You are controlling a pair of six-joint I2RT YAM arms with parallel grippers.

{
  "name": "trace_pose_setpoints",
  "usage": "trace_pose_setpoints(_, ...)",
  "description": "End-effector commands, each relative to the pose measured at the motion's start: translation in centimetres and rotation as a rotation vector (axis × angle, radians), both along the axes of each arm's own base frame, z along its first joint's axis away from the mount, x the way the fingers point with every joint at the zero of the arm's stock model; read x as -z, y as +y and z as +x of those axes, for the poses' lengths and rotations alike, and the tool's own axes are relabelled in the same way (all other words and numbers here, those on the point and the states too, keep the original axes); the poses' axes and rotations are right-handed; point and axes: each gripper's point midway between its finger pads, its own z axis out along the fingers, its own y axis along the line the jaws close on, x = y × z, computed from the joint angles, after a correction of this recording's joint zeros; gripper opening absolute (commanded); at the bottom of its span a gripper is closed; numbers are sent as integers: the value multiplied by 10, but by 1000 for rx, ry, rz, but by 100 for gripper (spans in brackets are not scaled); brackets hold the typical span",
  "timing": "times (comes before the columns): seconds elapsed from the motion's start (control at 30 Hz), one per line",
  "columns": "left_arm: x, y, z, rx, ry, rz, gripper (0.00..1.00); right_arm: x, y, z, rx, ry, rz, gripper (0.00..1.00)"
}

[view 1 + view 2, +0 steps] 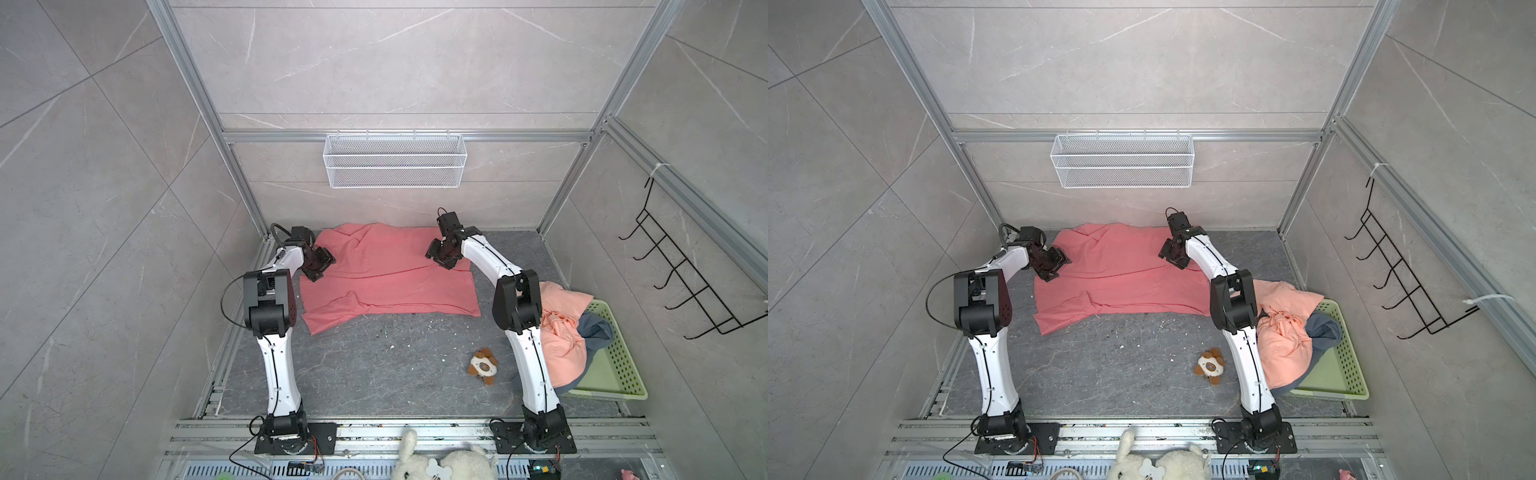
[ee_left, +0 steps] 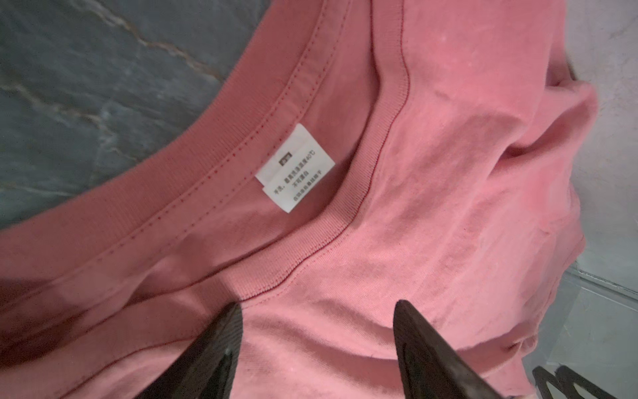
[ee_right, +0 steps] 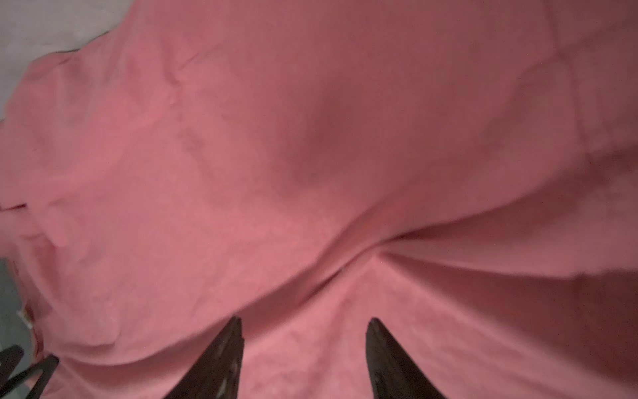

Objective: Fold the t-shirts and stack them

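Shirt: coral-red soft cotton t-shirt [image 1: 386,274] spread out, rumpled, between both grippers
Left gripper [image 2: 316,307]: jaws apart beside the ribbed collar [image 2: 362,165], holding nothing
Right gripper [image 3: 303,321]: jaws apart over cloth, empty
Handling: limp, light; you should pinch its edges

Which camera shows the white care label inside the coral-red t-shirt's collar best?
The left wrist view: the care label lies unobstructed inside the collar of the coral-red t-shirt, its print partly legible. In both top views it cannot be made out. The right wrist view shows only plain shirt fabric.
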Motion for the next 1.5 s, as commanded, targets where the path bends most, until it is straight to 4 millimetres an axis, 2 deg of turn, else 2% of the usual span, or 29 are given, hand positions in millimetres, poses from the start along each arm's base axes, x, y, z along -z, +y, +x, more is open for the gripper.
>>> trace_pose_setpoints(0.0, -74, -7, 3, 62, -153, -9, 72, -57, 7, -48, -26, -50, 15, 60)
trace_pose_setpoints(0.07, -85, -10, -2, 69, -170, -20, 72, -51, 8, -78, 17, -26, 83, 61)
trace_pose_setpoints(0.17, -95, -14, -13, 76, -183, -30, 72, -29, 3, -120, 92, 19, 168, 61)
trace_pose_setpoints(0.27, -105, -19, -26, 98, -191, -41, 72, -6, -3, -156, 113, 78, 166, 62)
trace_pose_setpoints(0.4, -109, -29, -49, 141, -175, -33, 73, 22, -16, -192, 135, 154, 117, 62)
trace_pose_setpoints(0.5, -104, -31, -66, 141, -144, -26, 73, 43, -27, -217, 173, 212, 105, 62)
trace_pose_setpoints(0.67, -100, -33, -83, 129, -120, -31, 73, 65, -42, -251, 184, 281, 72, 62)
trace_pose_setpoints(0.77, -102, -34, -87, 134, -124, -25, 73, 70, -48, -269, 193, 307, 73, 62)
trace_pose_setpoints(0.97, -107, -38, -89, 138, -134, -15, 73, 80, -71, -307, 242, 348, 35, 62)
trace_pose_setpoints(1.13, -105, -40, -93, 142, -123, -5, 73, 79, -90, -335, 265, 370, -5, 62)
trace_pose_setpoints(1.27, -103, -39, -97, 134, -116, 3, 73, 73, -106, -350, 269, 373, -65, 63)
trace_pose_setpoints(1.47, -99, -33, -111, 131, -88, 42, 73, 64, -125, -360, 269, 379, -116, 64)
